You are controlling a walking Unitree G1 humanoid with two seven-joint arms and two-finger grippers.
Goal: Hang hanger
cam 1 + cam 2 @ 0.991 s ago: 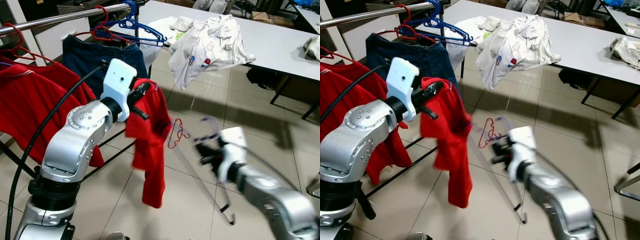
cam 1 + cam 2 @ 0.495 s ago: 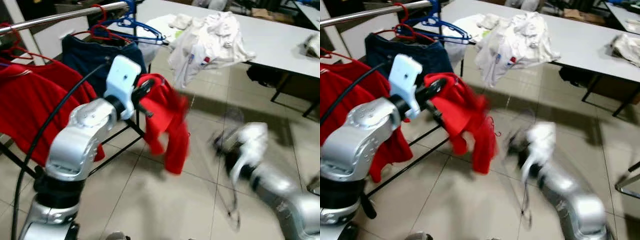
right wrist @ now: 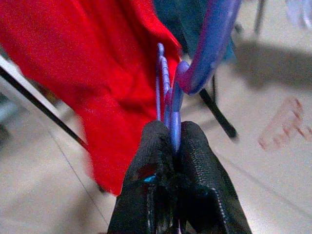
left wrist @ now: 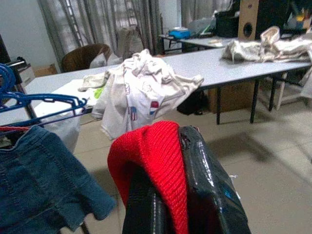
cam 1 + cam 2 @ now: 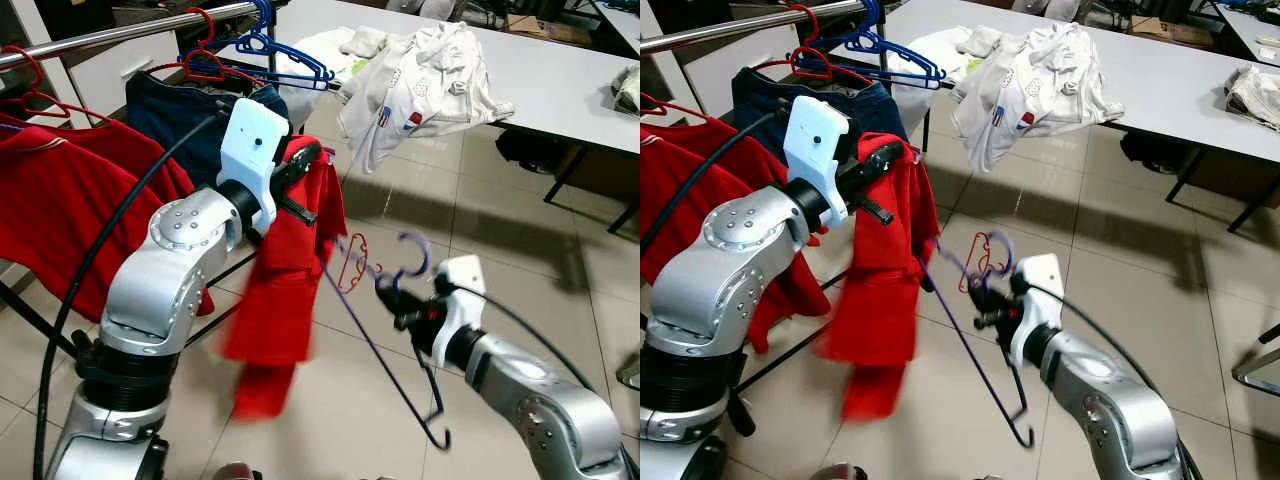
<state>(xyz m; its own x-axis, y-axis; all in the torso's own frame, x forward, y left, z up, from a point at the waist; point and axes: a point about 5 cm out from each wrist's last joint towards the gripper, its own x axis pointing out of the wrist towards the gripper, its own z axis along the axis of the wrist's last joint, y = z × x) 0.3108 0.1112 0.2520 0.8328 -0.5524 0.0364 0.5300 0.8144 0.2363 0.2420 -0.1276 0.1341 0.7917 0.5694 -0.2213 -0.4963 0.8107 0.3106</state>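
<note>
The purple hanger point(image 5: 385, 330) hangs well below the clothes rail point(image 5: 120, 35), its neck pinched by the right gripper point(image 3: 171, 146), likely for threading into the red garment point(image 5: 285, 270). The left gripper point(image 4: 170, 195) clamps that garment's collar. On the rail: two red hangers, more than one blue.

Silver jointed arms, white wrist housings, black cables, black fingers point(image 3: 161, 195).

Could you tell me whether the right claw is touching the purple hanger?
Touching: the right wrist view shows the right claw with both fingers pinched on the purple hanger below its hook.
</note>
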